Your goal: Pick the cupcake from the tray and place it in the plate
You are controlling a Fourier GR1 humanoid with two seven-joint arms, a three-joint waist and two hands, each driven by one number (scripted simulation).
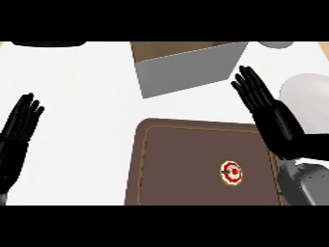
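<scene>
The counter [81, 120] is seen as a smooth, matt white surface. The tray [188, 144] is finished in a dark, matt brown, edged by a thin lighter line; whether it is wood or leather cannot be settled from this view. The cupcake [231, 172] on it is topped in smooth red and white. The box [185, 72] at the far side is finished matt grey outside and cardboard-brown inside. The plate [316, 101] at the right is smooth and white, with a glazed look. The left hand [10, 140] and right hand [274, 116] are formed of black, faintly glossy plastic, and the right forearm [316, 185] is clad in a smooth grey shell.
</scene>
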